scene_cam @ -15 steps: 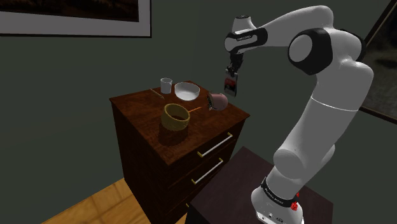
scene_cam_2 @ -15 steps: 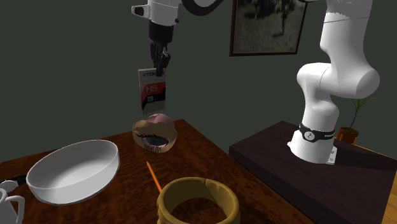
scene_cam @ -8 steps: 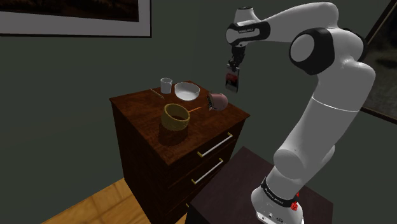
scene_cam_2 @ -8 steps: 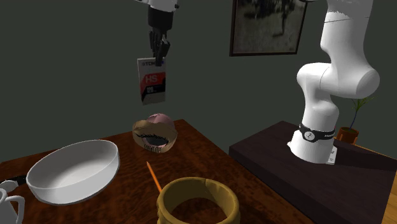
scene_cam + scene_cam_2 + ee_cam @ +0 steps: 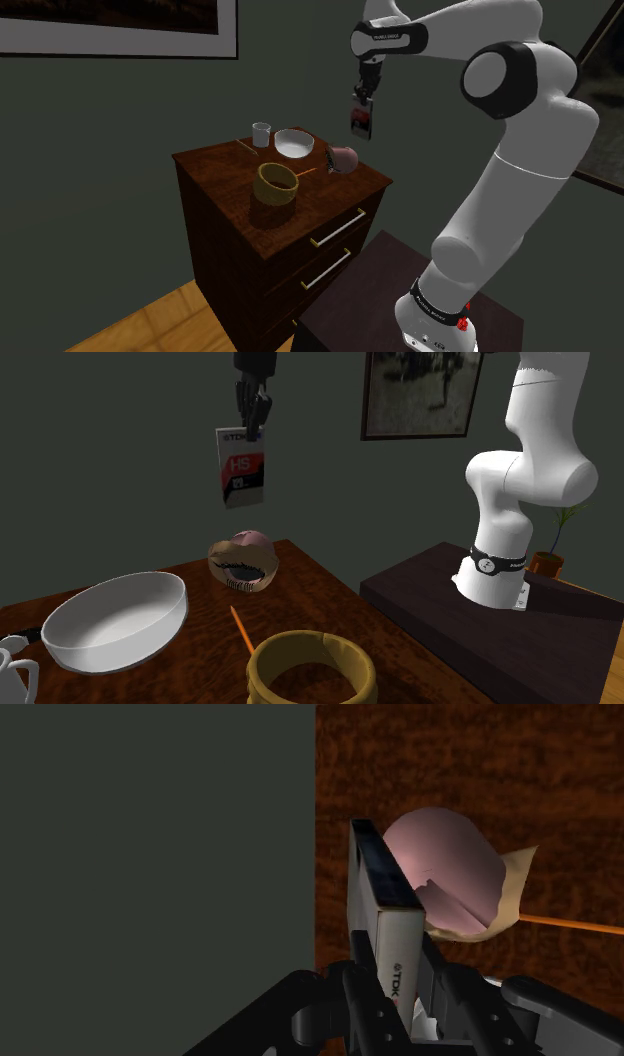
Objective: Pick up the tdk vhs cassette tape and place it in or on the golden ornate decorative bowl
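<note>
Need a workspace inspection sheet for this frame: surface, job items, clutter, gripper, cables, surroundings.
Surface: dark wood dresser top.
Job's things: TDK VHS cassette hangs in the air roughly above the pink rounded object; golden bowl stands on the dresser top, nothing in it.
Clutter: white bowl, white cup, orange pencil, the pink rounded object.
Grippers: the gripper is shut on the cassette's top edge.
Cables: nothing seen.
Surroundings: dark wall, framed picture, potted plant.

TDK cassette aloft, seemingly upright, golden bowl apart
</note>
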Controlling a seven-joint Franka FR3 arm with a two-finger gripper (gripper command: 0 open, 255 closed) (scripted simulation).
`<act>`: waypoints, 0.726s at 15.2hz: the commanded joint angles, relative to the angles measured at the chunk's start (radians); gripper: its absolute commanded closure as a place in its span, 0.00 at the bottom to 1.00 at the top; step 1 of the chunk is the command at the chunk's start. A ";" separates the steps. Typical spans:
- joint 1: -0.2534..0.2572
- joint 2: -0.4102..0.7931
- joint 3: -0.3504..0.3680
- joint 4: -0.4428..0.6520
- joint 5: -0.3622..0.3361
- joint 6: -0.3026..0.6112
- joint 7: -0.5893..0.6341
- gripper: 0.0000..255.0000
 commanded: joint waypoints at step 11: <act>0.144 -0.055 0.137 0.028 -0.045 -0.164 0.252 1.00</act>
